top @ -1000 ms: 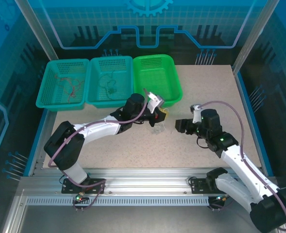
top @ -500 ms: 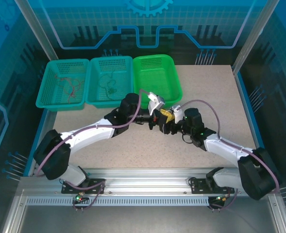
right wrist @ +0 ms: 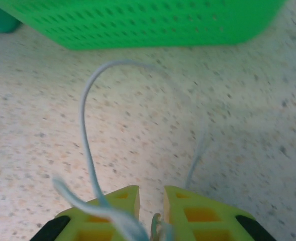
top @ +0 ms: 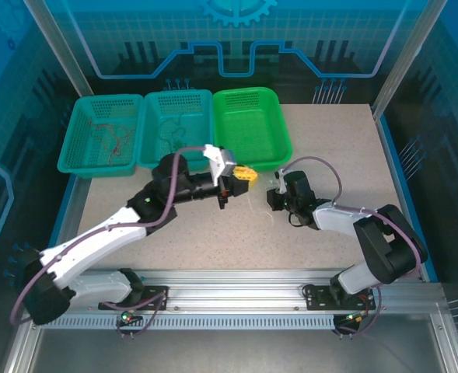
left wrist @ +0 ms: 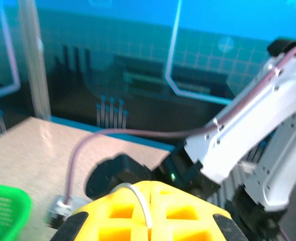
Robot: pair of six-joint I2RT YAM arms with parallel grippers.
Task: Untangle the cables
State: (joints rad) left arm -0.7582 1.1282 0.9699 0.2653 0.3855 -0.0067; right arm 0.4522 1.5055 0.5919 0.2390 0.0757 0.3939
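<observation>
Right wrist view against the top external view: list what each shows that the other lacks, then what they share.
Right wrist: close up, a pale cable arcs out from between the right gripper's nearly closed yellow fingers.
Top external: both arms whole, the left gripper facing the right one across a gap, plus the left teal basket and middle teal basket with thin wires inside.
Both: the green basket and the speckled table.

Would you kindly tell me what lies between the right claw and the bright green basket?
In the right wrist view, a pale thin cable loops over bare speckled table between the right claw and the green basket.
</observation>
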